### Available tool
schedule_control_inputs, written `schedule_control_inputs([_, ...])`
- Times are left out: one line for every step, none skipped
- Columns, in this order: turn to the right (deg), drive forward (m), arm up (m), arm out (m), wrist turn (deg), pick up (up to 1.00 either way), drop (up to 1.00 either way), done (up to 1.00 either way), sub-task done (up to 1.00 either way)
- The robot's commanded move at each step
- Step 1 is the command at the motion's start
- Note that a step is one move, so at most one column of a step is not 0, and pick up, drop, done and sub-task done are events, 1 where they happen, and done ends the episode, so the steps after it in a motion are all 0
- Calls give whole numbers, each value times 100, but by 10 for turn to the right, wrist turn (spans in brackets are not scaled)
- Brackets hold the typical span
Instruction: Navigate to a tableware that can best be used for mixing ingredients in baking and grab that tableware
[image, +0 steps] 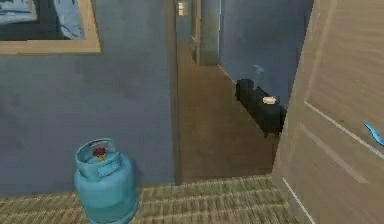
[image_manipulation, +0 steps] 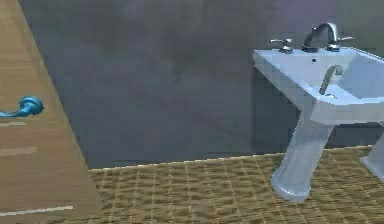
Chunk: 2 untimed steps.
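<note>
The tool's state cannot be told from these views, and the same goes for the arm's pose.

In the forward view an open doorway leads from a room with a woven floor (image: 200, 205) into a hallway with a plain brown floor. Far down the hallway, on its right side against a blue wall, stands a low dark surface (image: 256, 108). A small pale thing (image: 268, 99) lies on top of it, towards its near end; it is too small to name as a mixing bowl, and which way it points or how its long axis runs cannot be told.

At the near left a blue gas cylinder (image: 104, 180) stands upright on the woven floor, against a blue-grey wall that carries a framed picture (image: 45, 28) at the top left. A wooden door (image: 335, 110) with a blue handle (image: 372, 133) takes up the right.

In the arm side view the same door stands at the left, and a white pedestal sink (image_manipulation: 318, 95) with a metal faucet (image_manipulation: 322, 35) stands at the right, against a dark grey wall
</note>
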Motion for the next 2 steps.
schedule_control_inputs([0, 100, 0, 0, 0, 0, 0, 0, 0])
schedule_control_inputs([60, 0, 0, 0, 0, 0, 0, 0, 0])
